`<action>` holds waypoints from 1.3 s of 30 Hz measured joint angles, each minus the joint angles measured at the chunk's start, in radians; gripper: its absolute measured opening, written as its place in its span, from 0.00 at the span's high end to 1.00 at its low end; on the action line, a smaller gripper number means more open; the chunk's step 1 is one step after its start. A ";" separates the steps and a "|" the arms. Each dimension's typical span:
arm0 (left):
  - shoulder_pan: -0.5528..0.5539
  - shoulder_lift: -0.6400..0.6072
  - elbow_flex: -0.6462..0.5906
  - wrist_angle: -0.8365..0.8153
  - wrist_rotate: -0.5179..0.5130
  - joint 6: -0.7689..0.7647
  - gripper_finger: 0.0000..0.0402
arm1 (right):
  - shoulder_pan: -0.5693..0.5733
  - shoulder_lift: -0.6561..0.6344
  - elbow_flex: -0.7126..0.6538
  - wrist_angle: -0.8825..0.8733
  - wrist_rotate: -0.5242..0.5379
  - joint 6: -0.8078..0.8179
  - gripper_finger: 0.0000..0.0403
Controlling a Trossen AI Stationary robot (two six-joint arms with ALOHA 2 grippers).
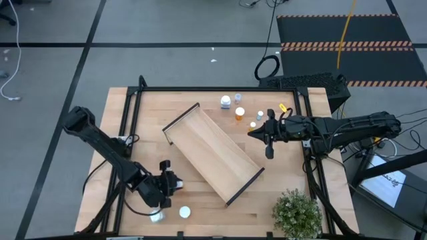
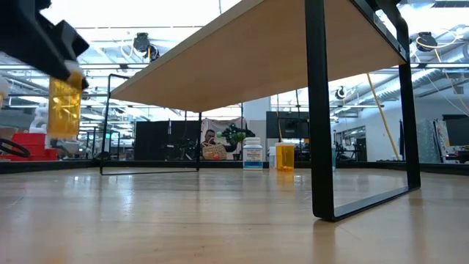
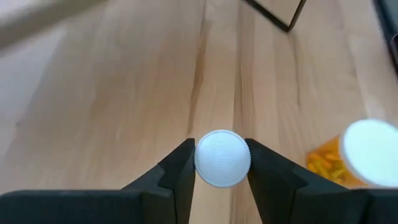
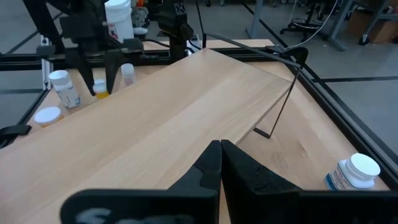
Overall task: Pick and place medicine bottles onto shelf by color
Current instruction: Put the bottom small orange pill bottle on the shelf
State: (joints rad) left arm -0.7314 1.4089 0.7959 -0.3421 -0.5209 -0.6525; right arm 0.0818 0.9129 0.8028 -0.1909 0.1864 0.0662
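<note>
Pale wooden tabletop [image 1: 147, 133] framed in black rails fills the overhead view, with grey floor around it. Nearest the front edge, the left gripper [image 3: 222, 163] pinches the white ribbed cap of an orange-bodied pill bottle [image 3: 222, 158] between its dark fingers [image 3: 180, 171]; the level view shows that bottle lifted off the wood. Just beside it stands another white-capped orange bottle [image 1: 185, 213]. Mid-table, the long light-wood shelf with thin dark end walls [image 1: 212, 153] lies diagonally, bare. Past it, the right gripper [image 4: 221, 155] hovers over the shelf's far-right side, its fingers pressed together on nothing. Farther back, near the rear rail, stand a white-capped clear bottle with a blue label [image 1: 226, 102], a small pale bottle [image 1: 238, 98] and an orange bottle [image 1: 240, 114]. A green potted plant [image 1: 297, 212] sits at the front right corner.
</note>
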 joint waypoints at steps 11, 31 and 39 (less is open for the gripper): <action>0.038 -0.234 0.000 -0.094 0.022 0.060 0.67 | 0.000 0.000 0.000 -0.001 0.000 -0.001 1.00; 0.241 -0.380 0.202 -0.356 0.123 0.238 0.67 | 0.000 0.000 -0.001 -0.004 0.000 -0.036 1.00; 0.345 -0.381 0.263 -0.363 0.130 0.314 0.67 | 0.000 0.000 -0.001 -0.005 0.000 -0.052 1.00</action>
State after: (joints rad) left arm -0.3860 1.0279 1.0592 -0.7056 -0.3906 -0.3384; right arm 0.0818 0.9128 0.8021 -0.1963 0.1860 0.0139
